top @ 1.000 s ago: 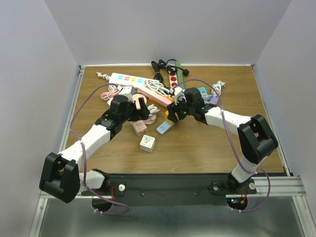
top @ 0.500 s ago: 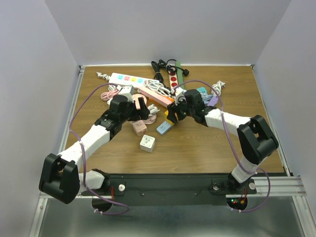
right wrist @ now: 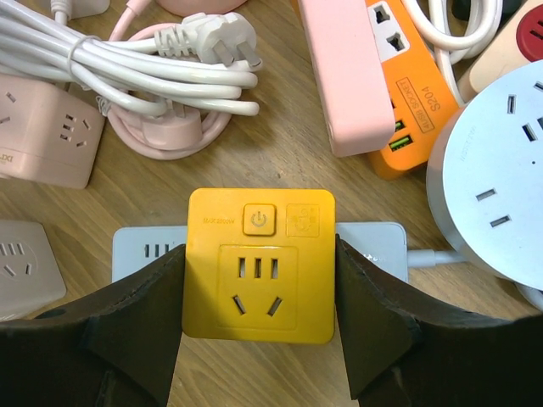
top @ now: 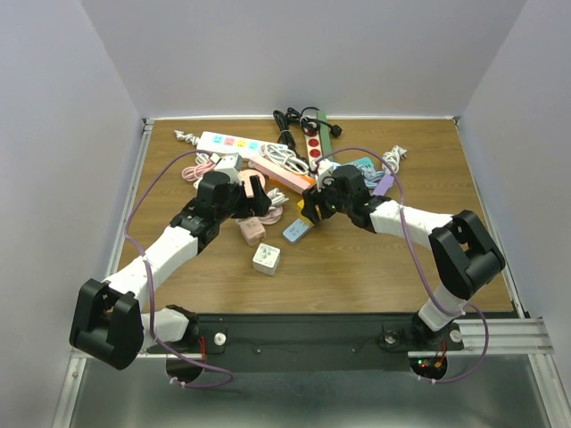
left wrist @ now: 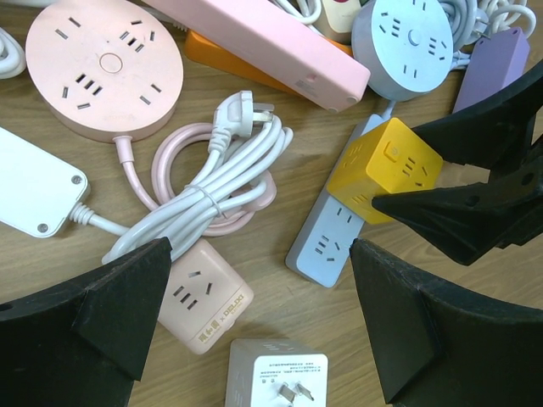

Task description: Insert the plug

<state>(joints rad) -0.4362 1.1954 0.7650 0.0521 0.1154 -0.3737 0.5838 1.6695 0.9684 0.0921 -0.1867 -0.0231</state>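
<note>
My right gripper (right wrist: 259, 318) is shut on a yellow cube adapter (right wrist: 260, 263), one finger on each side, and holds it over a pale blue power strip (right wrist: 144, 250). The same yellow cube (left wrist: 390, 165) and blue strip (left wrist: 327, 242) show in the left wrist view, and the cube (top: 310, 210) in the top view. My left gripper (left wrist: 254, 331) is open and empty above a pink cube socket (left wrist: 204, 297) and a white cube adapter (left wrist: 276, 373) lying with its prongs up. The left gripper (top: 259, 198) sits left of the yellow cube.
Around lie a pink round socket (left wrist: 103, 68), a coiled white cable with plug (left wrist: 212, 174), a long pink strip (left wrist: 271, 42), an orange strip (right wrist: 399, 76), a grey round socket (right wrist: 501, 186), a purple strip (left wrist: 484, 64) and a white multi-colour strip (top: 227, 143).
The right gripper with the yellow cube has barely moved over the blue strip. The left arm has not moved.
</note>
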